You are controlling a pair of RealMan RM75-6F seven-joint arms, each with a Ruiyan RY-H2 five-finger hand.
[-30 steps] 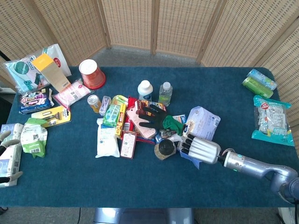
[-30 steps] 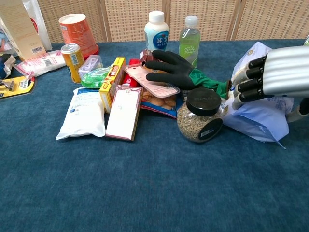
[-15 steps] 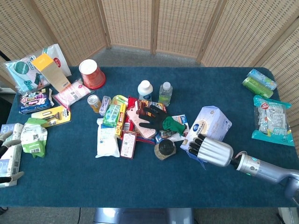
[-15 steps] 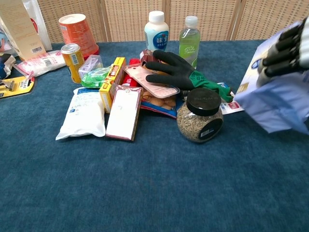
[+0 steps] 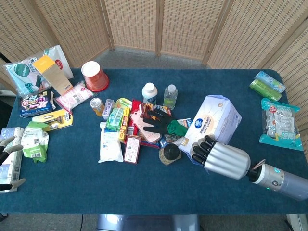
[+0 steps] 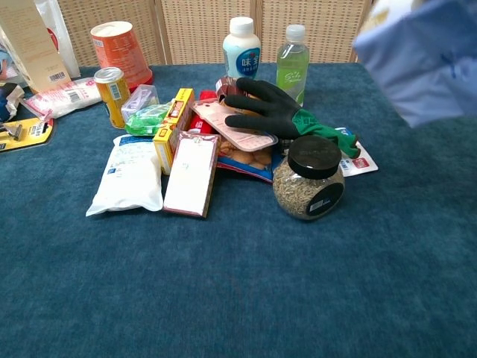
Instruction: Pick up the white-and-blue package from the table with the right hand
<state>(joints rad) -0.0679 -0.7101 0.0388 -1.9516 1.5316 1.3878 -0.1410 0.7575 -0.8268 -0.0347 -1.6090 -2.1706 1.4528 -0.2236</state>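
The white-and-blue package [image 5: 212, 123] hangs in the air above the right half of the blue table [image 5: 144, 187], held by my right hand [image 5: 219, 157], whose dark fingers curl around its near edge. In the chest view only the blurred package [image 6: 423, 56] shows at the top right, well above the tabletop; the right hand itself is out of that frame. My left hand [image 5: 6, 161] sits at the far left table edge beside a white pack, fingers apart, nothing visibly in it.
A pile lies at mid-table: a black-lidded jar [image 6: 308, 178], a black and green glove [image 6: 277, 110], two bottles [image 6: 243, 47], boxes and a white pouch [image 6: 128, 174]. Snack bags [image 5: 280, 122] lie at the right edge, and more packs and a red cup [image 5: 94, 75] at the left.
My right hand has lifted the package off the table, rising and shifting right. In the chest view it climbed from beside the jar to the top right corner.
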